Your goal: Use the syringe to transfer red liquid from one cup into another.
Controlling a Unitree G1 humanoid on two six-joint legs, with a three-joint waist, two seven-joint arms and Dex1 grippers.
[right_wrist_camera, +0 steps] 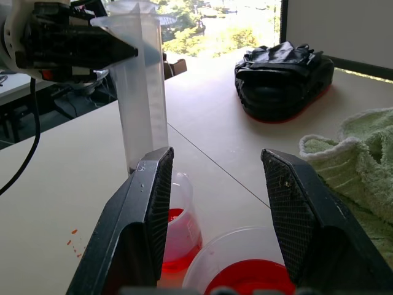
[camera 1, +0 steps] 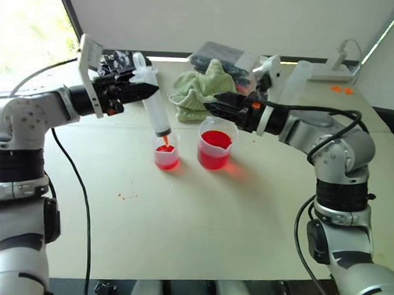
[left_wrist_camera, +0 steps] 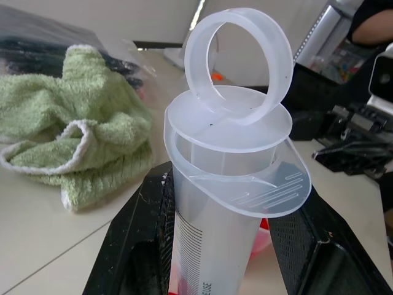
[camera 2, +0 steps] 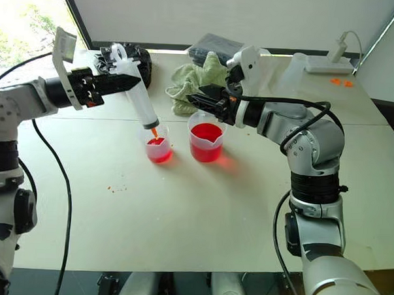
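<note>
I am holding the syringe (camera 1: 154, 101) clamped in my left gripper (camera 1: 142, 91), tip over the small cup (camera 1: 166, 153) mid-bench beside the beaker (camera 1: 215, 147), while my right gripper (camera 1: 213, 106) is hovering with its fingers apart, risking drips missing that narrow rim.

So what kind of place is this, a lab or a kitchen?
Probably a robot test bench in an office-like room: a plain white table by a window, with a syringe, beaker and green towel.
</note>
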